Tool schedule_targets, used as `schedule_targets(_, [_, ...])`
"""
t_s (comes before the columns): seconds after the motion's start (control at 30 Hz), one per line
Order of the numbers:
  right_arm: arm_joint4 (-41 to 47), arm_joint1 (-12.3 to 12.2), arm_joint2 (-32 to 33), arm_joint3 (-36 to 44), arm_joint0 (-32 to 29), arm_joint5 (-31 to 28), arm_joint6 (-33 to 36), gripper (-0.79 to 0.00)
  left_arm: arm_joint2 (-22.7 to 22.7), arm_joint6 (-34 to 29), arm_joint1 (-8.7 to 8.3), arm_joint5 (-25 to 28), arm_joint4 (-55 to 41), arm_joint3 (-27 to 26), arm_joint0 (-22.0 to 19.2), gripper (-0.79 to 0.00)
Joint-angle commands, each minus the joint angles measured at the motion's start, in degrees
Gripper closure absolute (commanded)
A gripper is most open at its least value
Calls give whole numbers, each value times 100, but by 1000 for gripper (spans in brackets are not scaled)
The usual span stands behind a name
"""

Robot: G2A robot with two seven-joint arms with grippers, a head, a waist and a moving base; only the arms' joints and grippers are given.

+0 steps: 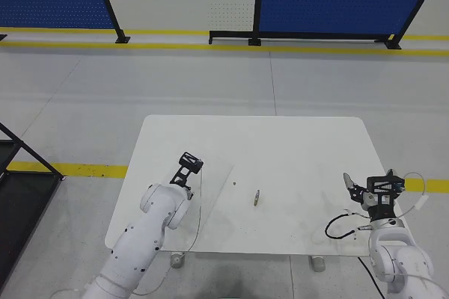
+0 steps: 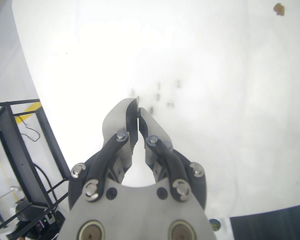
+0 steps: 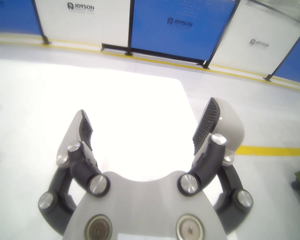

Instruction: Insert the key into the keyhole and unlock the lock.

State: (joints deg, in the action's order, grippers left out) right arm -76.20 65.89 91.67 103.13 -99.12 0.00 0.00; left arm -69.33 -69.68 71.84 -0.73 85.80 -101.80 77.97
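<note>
Tabletop (image 1: pixel 299 142) holds a small object (image 1: pixel 256 196), possibly the key.

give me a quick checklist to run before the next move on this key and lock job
1. Left claw open for a pick: not ok, its jaws are shut.
2. Right claw open: ok, jaws spread wide.
3. Small grey metal piece on the white table, apart from both claws: ok.
4. Whether that piece is the key or the lock: cannot tell, too small.
5. Tiny dark object beside it identified: cannot tell.
6. Keyhole in view: cannot tell.
</note>
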Motion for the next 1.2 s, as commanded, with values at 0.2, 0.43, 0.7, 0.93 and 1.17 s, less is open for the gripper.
schedule_targets(0.2, [0,0,0,0,0,0,0,-785,-465,-198,41,-247,-1417,57,-152,0])
schedule_targets(0.43, [0,0,0,0,0,0,0,-785,-646,-320,30,-300,-1831,229,-232,0])
schedule_targets(0.7, [0,0,0,0,0,0,0,-785,-500,-108,7,-306,-1337,238,-222,0])
schedule_targets(0.93, [0,0,0,0,0,0,0,-785,-85,480,-19,-297,103,123,-9,0])
schedule_targets(1.17, [0,0,0,0,0,0,0,-785,-402,81,20,-422,-962,159,-124,0])
